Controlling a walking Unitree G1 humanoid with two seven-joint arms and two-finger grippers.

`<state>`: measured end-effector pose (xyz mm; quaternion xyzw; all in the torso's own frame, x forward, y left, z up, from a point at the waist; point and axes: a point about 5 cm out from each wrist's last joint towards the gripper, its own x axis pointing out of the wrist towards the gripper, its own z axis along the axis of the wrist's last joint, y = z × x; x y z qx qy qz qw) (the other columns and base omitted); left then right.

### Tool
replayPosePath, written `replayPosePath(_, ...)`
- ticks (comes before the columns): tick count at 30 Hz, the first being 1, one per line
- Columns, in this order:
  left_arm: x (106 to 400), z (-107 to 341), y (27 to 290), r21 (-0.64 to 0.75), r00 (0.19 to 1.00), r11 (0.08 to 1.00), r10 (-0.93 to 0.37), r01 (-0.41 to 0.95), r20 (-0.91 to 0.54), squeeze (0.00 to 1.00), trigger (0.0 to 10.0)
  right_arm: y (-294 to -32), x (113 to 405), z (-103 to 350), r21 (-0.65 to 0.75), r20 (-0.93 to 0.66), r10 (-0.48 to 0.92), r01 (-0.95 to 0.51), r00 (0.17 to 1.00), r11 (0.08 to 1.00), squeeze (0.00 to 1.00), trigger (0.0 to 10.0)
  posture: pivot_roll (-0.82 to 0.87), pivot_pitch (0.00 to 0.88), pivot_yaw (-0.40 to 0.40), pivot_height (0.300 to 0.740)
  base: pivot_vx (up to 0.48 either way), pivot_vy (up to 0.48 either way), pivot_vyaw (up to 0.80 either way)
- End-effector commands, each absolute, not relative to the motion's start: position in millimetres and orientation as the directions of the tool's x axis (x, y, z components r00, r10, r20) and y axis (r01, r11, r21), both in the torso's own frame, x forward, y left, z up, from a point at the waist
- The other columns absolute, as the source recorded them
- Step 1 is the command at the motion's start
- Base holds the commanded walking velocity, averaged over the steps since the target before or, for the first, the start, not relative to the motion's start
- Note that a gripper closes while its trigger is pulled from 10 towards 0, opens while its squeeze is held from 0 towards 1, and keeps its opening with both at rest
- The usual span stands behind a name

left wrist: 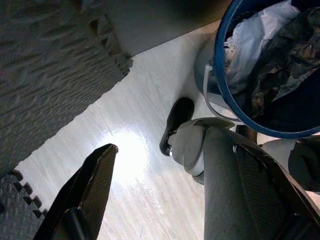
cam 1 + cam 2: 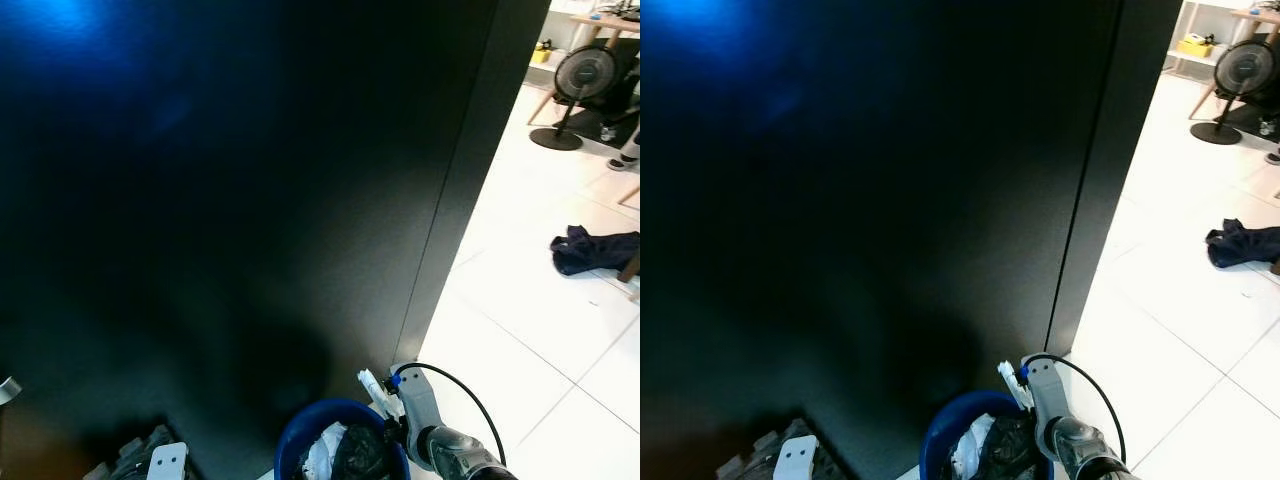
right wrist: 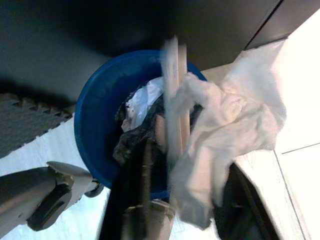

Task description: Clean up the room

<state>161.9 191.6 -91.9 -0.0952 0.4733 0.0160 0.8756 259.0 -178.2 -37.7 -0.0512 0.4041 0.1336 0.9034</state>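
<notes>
One blue bin [image 2: 300, 440] sits at the bottom centre of the left eye view, hard against a tall black wall panel [image 2: 250, 200], and we see it stuffed with white wrappers and a dark crumpled bag [image 2: 358, 452]. Our right gripper [image 3: 180, 165] hangs just above its rim, fingers opening to release a wad of white tissue [image 3: 225, 130] together with a pale stick-like strip [image 3: 172, 95], blurred in the right wrist view. Our left gripper [image 1: 195, 200] hangs low with its black fingers [image 1: 85, 190] spread apart over pale wood flooring [image 1: 145, 165] beside a grey foam mat [image 1: 45, 75]. At the right edge of the left eye view a dark blue garment [image 2: 592, 250] lies on white tiles [image 2: 530, 330], and a black standing fan [image 2: 580, 85] stands in the upper right corner.
</notes>
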Motion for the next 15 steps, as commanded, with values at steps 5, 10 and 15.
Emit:
replayPosePath(5, 153.9, -94.9, 192.9, -0.145, 0.531, 0.983, -0.064, -0.112, -0.845, 0.00, 10.0, -174.3, 258.3, -38.7, 0.048, -0.743, 0.212, -0.265, 0.635, 0.963, 1.00, 10.0, -0.01, 0.074, -0.007, 0.740, 0.000, 0.000, 0.00)
replayPosePath(10, 152.9, -95.2, 193.2, -0.146, 0.530, 0.983, -0.067, -0.109, -0.845, 0.00, 10.0, -178.0, 254.5, -41.2, 0.057, -0.746, 0.202, -0.240, 0.635, 0.969, 1.00, 10.0, -0.01, 0.076, -0.006, 0.740, 0.000, 0.000, 0.00)
replayPosePath(15, 154.1, -95.3, 190.3, -0.146, 0.529, 0.984, -0.068, -0.107, -0.846, 0.00, 10.0, -177.1, 253.2, -41.9, 0.077, -0.744, 0.218, -0.243, 0.632, 0.967, 1.00, 10.0, -0.01, 0.079, -0.005, 0.740, 0.000, 0.000, 0.00)
